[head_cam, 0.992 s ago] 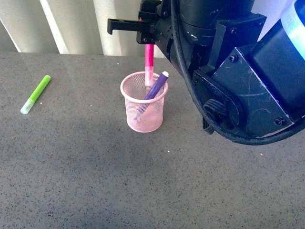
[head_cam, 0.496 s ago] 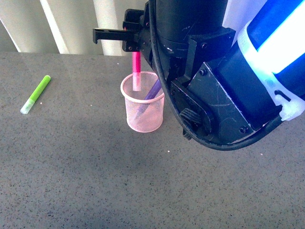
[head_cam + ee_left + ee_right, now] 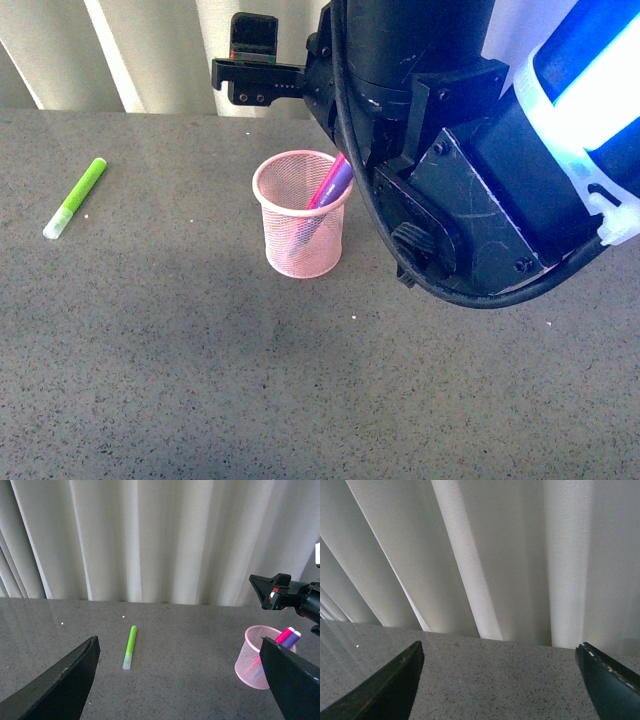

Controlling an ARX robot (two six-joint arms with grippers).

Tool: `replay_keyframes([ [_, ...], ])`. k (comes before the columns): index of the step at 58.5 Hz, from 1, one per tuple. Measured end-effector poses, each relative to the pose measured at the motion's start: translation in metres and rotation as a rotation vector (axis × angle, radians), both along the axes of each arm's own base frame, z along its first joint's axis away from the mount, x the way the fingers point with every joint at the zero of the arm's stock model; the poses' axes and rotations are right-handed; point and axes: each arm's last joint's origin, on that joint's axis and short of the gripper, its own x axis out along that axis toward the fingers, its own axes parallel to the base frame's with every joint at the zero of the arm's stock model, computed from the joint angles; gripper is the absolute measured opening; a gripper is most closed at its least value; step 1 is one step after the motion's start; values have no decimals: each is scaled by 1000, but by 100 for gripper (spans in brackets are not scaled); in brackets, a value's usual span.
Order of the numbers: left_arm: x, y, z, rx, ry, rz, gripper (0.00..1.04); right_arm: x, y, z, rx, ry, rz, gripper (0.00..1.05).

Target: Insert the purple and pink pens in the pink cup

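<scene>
The pink cup (image 3: 298,225) stands on the grey table. The magenta pink pen (image 3: 326,184) and the purple pen (image 3: 338,184) both lean inside it against its right rim, tops sticking out. My right gripper (image 3: 246,62) is open and empty, above and behind the cup. In the left wrist view the cup (image 3: 252,662) shows with the pink pen (image 3: 284,635) and the purple pen (image 3: 293,639) in it. My left gripper (image 3: 180,690) is open and empty, well apart from the cup. The right wrist view shows my right gripper (image 3: 497,690) over bare table.
A lime green marker (image 3: 75,198) lies on the table at the far left, also in the left wrist view (image 3: 129,647). A pale curtain (image 3: 150,50) hangs along the table's back edge. My right arm (image 3: 480,150) fills the upper right of the front view.
The right gripper held the pink pen above the cup and lowered it. Now the pen is let go and leans in the cup beside the purple pen; the gripper has opened.
</scene>
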Motion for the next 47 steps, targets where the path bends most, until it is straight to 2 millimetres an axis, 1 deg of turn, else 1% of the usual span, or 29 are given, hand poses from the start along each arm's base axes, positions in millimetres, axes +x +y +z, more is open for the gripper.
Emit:
replay_keyframes([
  [1, 0, 0, 0, 0, 0, 0, 98, 0, -2, 1, 2, 1, -3, 100],
  [4, 0, 0, 0, 0, 0, 0, 98, -1, -6, 4, 11, -5, -8, 97],
  [9, 0, 0, 0, 0, 0, 0, 98, -5, -15, 16, 26, -33, -13, 98],
  [12, 0, 0, 0, 0, 0, 0, 98, -10, -26, 34, 39, -61, -29, 98],
  [15, 0, 0, 0, 0, 0, 0, 98, -16, -41, 58, 41, -88, -59, 98],
  [17, 0, 0, 0, 0, 0, 0, 98, -22, -55, 77, 28, -125, -83, 98],
  [21, 0, 0, 0, 0, 0, 0, 98, -31, -73, 99, -1, -156, -111, 98],
  [24, 0, 0, 0, 0, 0, 0, 98, -37, -85, 112, -19, -178, -129, 98],
  [26, 0, 0, 0, 0, 0, 0, 98, -44, -99, 123, -39, -203, -150, 98],
  [27, 0, 0, 0, 0, 0, 0, 98, -46, -102, 126, -44, -208, -155, 98],
  [29, 0, 0, 0, 0, 0, 0, 98, -55, -119, 136, -65, -217, -175, 98],
  [36, 0, 0, 0, 0, 0, 0, 98, -75, -154, 150, -107, -229, -209, 98],
  [41, 0, 0, 0, 0, 0, 0, 98, -97, -179, 157, -125, -240, -211, 98],
  [47, 0, 0, 0, 0, 0, 0, 98, -117, -195, 160, -138, -254, -194, 98],
])
